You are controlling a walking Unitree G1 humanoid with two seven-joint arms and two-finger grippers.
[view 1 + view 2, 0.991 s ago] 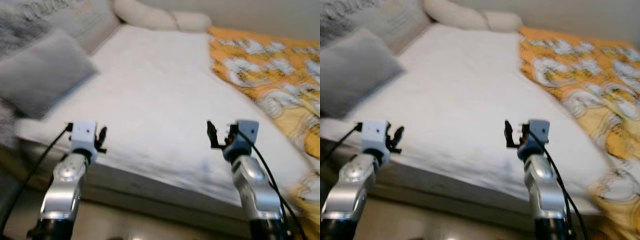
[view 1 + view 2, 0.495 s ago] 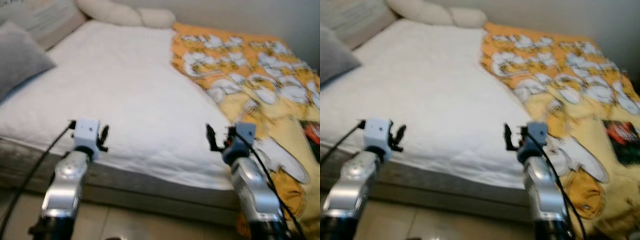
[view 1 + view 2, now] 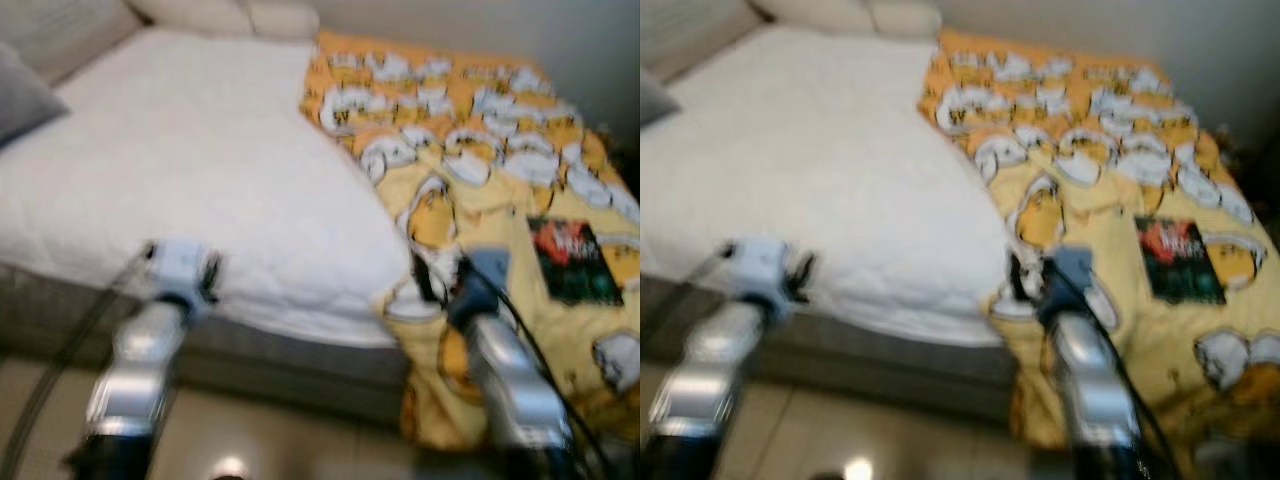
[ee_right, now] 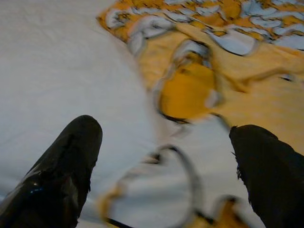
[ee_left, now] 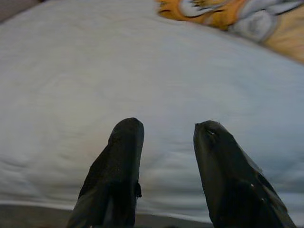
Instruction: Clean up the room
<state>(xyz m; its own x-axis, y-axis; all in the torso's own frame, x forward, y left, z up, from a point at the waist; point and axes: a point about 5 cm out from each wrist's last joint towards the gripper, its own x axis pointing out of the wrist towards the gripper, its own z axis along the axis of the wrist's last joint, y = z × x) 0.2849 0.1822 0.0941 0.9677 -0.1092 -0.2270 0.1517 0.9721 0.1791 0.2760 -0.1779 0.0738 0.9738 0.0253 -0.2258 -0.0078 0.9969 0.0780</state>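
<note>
A bed with a white quilted mattress cover [image 3: 200, 170] lies in front of me. A yellow and orange cartoon-print blanket [image 3: 480, 200] covers its right half and hangs over the near edge. Both silver arms are held up before the bed's near edge. My left gripper [image 3: 210, 275] is open over the white cover [image 5: 142, 71], holding nothing. My right gripper [image 3: 425, 280] is wide open at the seam between white cover and blanket [image 4: 190, 90], also holding nothing. The head views are blurred.
A dark book or magazine [image 3: 570, 260] lies flat on the blanket at the right. Cream pillows [image 3: 230, 15] sit at the head of the bed, with a grey cushion [image 3: 20, 100] at the far left. Pale tiled floor [image 3: 280, 440] runs along the bed's near side.
The camera has swung to the right, so the bed slides left in view and the blanket and dark book come in. Both arms keep the same pose.
</note>
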